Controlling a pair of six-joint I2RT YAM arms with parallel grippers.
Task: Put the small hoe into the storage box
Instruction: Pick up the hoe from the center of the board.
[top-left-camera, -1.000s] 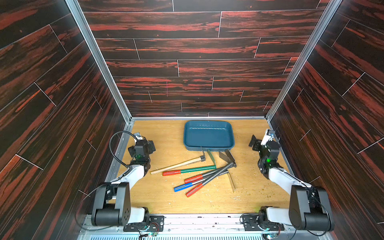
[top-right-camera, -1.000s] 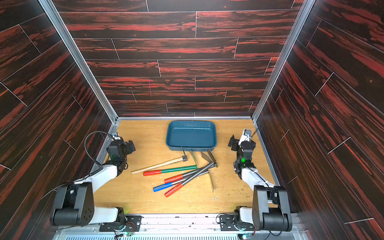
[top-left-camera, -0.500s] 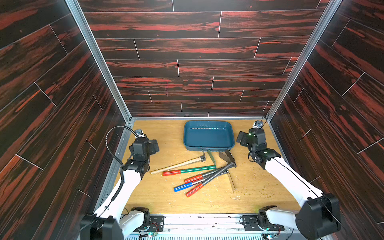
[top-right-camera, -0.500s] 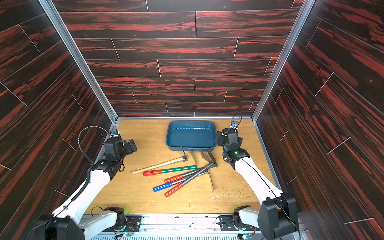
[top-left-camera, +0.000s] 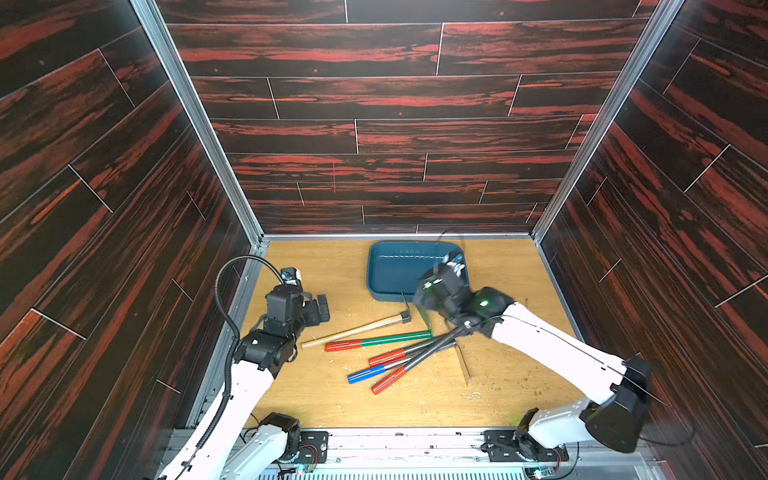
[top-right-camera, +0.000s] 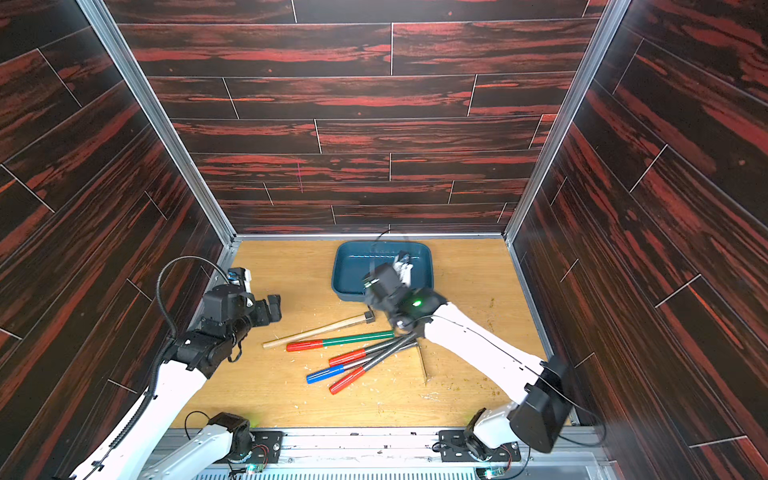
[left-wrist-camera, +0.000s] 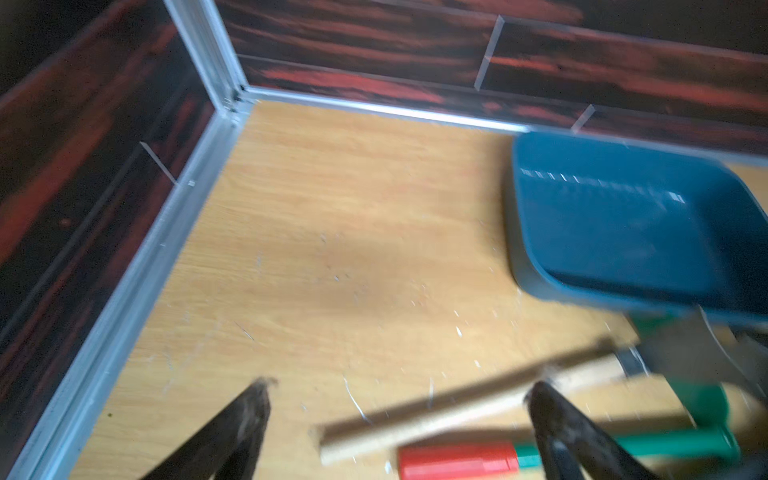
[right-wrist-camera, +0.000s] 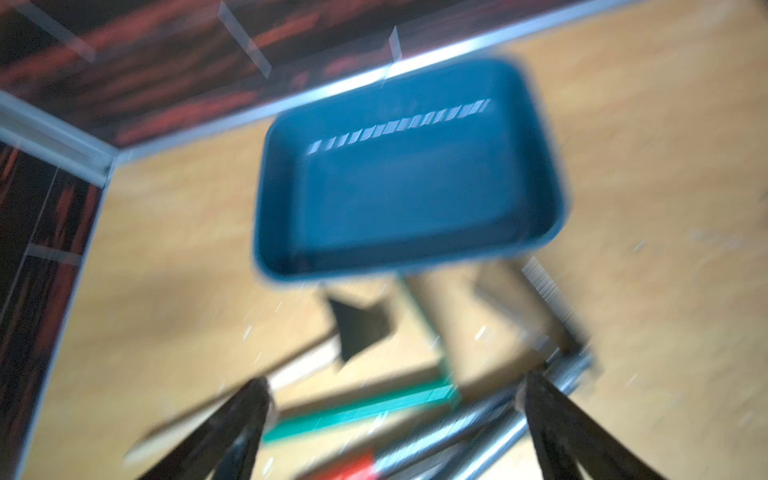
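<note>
Right end effector (right-wrist-camera: 395, 384), spread, swung over hoes (top-left-camera: 419, 357) by the storage box (top-left-camera: 374, 270); left end effector (left-wrist-camera: 399, 388) spread.

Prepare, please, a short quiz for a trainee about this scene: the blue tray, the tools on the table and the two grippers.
1. True or false: the shallow teal-blue rectangular plastic storage box already holds a tool.
2. Which is closer to the storage box? A. the left gripper. B. the right gripper. C. both equally.
3. Short answer: among the long-handled tools lying on the wooden table, how many have a red grip?

Key: 1 false, the box is empty; 2 B; 3 three.
</note>
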